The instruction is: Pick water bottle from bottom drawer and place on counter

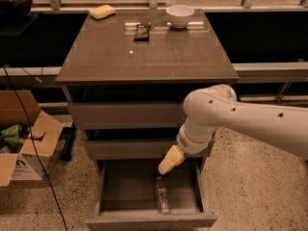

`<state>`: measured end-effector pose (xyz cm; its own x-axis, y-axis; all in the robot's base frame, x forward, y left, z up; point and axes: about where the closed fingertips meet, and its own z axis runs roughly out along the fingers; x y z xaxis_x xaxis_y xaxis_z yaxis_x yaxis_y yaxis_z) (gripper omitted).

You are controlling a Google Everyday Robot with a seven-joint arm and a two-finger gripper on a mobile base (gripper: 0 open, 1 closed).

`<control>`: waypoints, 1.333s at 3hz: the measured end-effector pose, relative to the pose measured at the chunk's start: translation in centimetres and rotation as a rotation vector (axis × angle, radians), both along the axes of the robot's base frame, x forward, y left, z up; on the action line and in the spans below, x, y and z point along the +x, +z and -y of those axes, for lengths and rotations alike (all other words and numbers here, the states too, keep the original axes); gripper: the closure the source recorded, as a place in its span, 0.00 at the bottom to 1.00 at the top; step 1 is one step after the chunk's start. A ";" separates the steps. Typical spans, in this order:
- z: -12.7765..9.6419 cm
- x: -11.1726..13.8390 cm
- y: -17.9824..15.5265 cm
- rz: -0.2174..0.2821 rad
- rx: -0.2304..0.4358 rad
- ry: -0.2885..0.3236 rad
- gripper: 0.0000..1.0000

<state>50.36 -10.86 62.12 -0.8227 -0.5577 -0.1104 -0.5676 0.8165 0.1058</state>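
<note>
The water bottle [162, 195] lies on its side in the open bottom drawer [125, 196], right of the middle, its length running front to back. My gripper [167, 163] hangs from the white arm [240, 119] over the drawer, just above the bottle's far end. It shows as one yellowish tip pointing down and left. The counter [144, 57] is the glossy top of the cabinet, well above the gripper.
On the counter's far half sit a yellow sponge [102, 11], a small dark packet [142, 31] and a white bowl [179, 15]. An open cardboard box [24, 138] stands on the floor to the left, with a black cable [33, 148] beside it.
</note>
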 end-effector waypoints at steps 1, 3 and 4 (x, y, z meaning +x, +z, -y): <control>0.1 0.5 -5.5 -0.048 0.063 -0.121 0.00; 0.5 0.2 -17.8 -0.232 0.140 -0.334 0.00; 0.4 0.0 -18.2 -0.240 0.139 -0.333 0.00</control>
